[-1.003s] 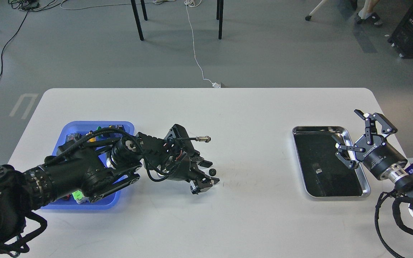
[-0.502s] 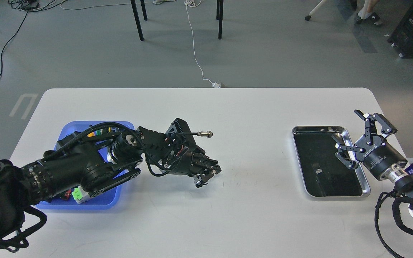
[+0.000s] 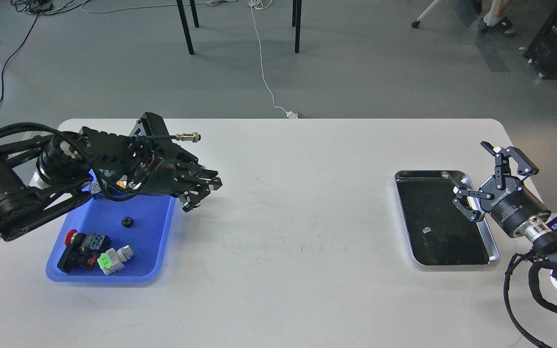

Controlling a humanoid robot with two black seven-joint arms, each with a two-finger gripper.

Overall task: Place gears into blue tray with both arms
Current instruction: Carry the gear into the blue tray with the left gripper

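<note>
Table: white [image 3: 278,241] — blue tray [image 3: 155,241] lower left, one gear [image 3: 127,222] inside.
Left gripper [image 3: 201,191]: fingers together, cargo hidden.
Right gripper [image 3: 484,176]: spread, empty.
Next: we release over tray.

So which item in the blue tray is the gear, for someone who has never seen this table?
Start at the bright-blue rectangular plastic tray on the table's left side. On its bare floor lies a small black toothed wheel, alone, apart from the switches clustered at the near end. Unlike them it is plain black, flat and round.
</note>
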